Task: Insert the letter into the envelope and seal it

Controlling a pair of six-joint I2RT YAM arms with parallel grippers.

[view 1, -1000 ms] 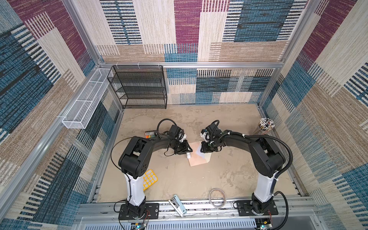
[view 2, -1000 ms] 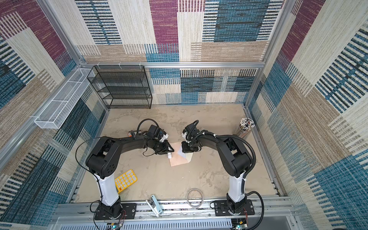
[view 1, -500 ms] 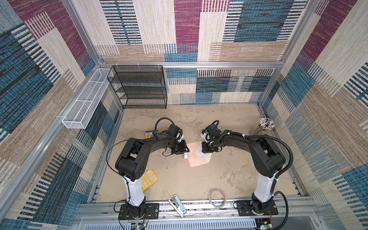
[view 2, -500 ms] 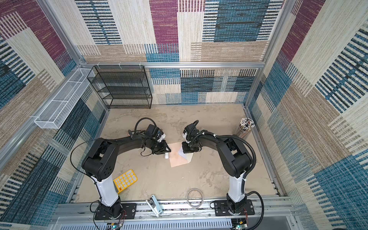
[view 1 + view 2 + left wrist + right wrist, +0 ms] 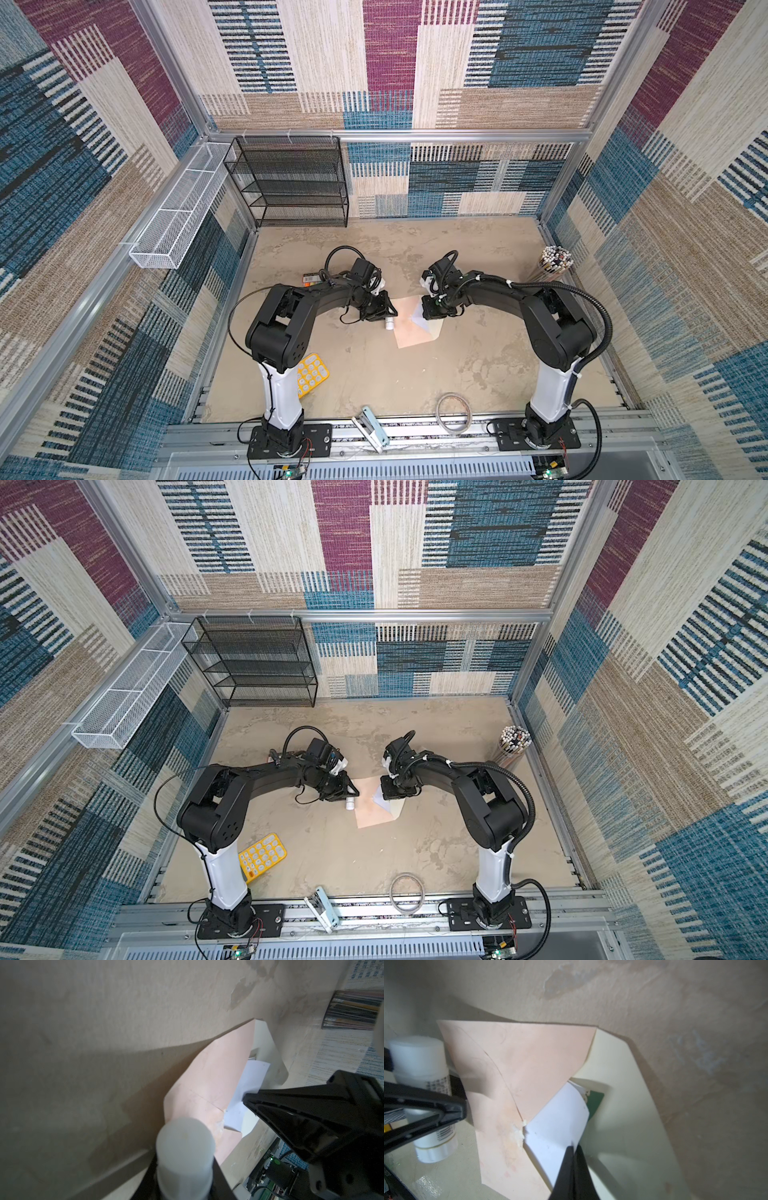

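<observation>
Mottled beige tabletop point(image 5: 374, 374) bears smooth peach paper envelope point(image 5: 409, 330).

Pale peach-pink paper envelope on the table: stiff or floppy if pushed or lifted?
Probably floppy: the pale peach-pink paper envelope bows instead of lying flat on the table beside its cream flap. Likely light, so a push may slide it. The pale lumps at its seam look tacky.

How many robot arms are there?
2. The left arm reaches in left of the envelope, left gripper holding a glue stick; the right arm reaches in right of it, right gripper pinching the letter. None looks hidden.
</observation>
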